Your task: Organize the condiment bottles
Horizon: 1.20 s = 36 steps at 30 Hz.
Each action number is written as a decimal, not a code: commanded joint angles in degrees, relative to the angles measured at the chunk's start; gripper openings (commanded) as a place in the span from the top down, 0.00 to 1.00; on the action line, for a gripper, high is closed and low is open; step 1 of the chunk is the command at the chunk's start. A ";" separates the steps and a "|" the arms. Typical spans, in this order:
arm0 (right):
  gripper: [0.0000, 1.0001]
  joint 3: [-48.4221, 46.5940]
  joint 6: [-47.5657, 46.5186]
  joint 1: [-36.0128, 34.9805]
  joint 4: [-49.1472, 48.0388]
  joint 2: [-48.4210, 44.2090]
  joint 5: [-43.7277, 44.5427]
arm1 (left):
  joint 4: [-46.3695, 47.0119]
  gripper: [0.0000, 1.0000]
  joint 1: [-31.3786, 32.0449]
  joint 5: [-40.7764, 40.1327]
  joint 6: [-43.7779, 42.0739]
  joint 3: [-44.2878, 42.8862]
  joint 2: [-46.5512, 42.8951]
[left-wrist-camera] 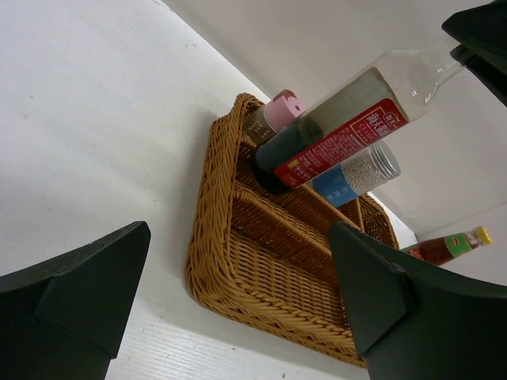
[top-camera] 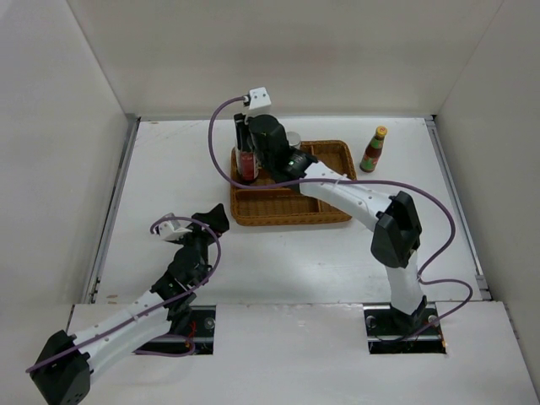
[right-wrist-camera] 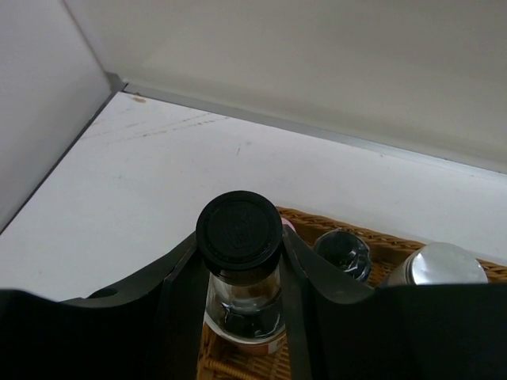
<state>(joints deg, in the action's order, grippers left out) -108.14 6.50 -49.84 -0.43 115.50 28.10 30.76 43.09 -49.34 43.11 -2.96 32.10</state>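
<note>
The right claw is clenched on the neck of the clear bottle: black cap just above its fingers, red label and dark liquid below them, base in the wicker tray. The left claw hangs released, well apart from it

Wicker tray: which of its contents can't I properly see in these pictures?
- Top view: the right arm covers the tray's back compartments, so what stands there is mostly hidden.
- Right wrist view: the right end effector hides the clear bottle's label and base, and the silver jar's body.
- Left wrist view: the pink-capped jar shows beside the clear bottle, its lower part hidden; the label print is too small to read.
</note>
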 commanded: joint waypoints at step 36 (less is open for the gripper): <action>0.03 36.05 7.82 13.91 -10.30 -33.75 2.75 | 3.43 0.00 0.46 -0.05 0.57 5.95 0.86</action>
<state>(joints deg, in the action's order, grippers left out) -76.53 12.58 -44.36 -8.64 86.28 28.14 31.53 43.18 -49.30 43.31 -2.96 33.06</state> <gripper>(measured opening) 0.965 0.997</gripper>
